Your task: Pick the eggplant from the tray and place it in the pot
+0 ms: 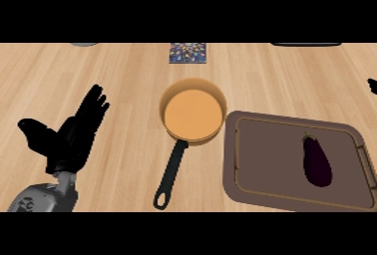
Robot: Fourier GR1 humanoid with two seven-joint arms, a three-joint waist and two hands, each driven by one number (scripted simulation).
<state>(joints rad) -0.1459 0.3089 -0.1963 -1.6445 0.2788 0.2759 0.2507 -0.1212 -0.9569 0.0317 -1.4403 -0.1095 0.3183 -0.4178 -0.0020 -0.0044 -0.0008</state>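
eggplant point(316, 160): dark purple, glossy, green stem end pointing away from the robot. lies flat and lengthwise on the right half of the brown tray point(265, 149), untouched. pot point(192, 113): orange, shallow, round, upright, long black handle running toward the robot. sits just left of the tray, rim near the tray's corner.

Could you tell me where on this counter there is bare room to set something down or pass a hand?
Bare wood lies between the left hand and the pot, and beyond the pot up to the small patterned item. The tray is bare left of the eggplant. It is tight where pot and tray nearly meet. The right hand barely shows at the right edge.
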